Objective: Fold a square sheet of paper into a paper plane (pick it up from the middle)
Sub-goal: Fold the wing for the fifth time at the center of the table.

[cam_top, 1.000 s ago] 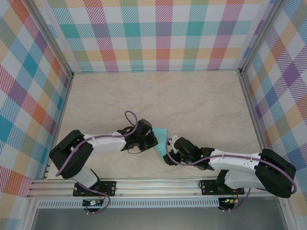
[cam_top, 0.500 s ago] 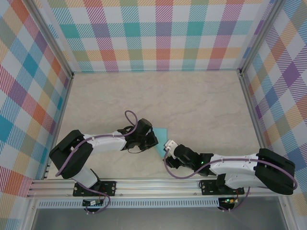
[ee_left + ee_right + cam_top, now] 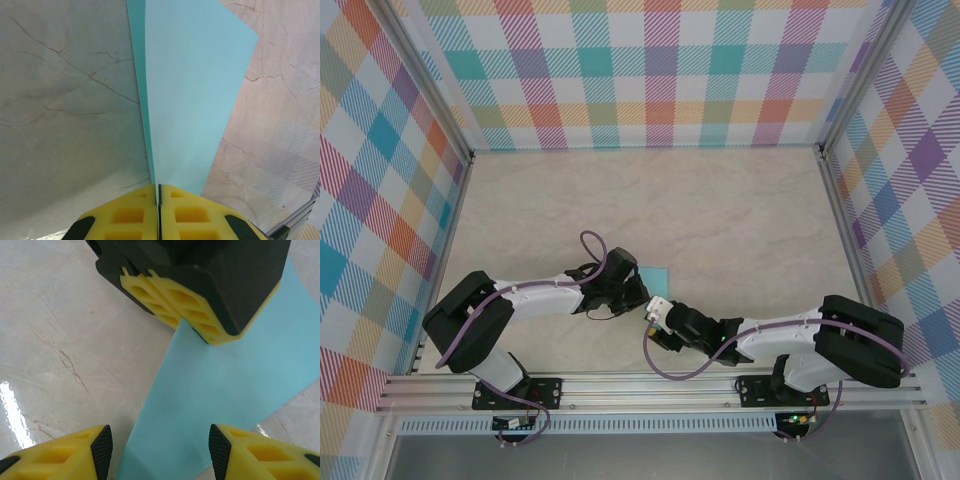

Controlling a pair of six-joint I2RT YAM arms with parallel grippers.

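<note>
Firmly the left gripper (image 3: 159,189) pinches the teal paper (image 3: 192,90); the right gripper (image 3: 160,442) hangs half-open over it.

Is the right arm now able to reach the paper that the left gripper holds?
Probably yes. The right gripper is open and the free end of the paper lies between its jaws, with nothing in the way. The left gripper is shut on the paper farther along.
</note>
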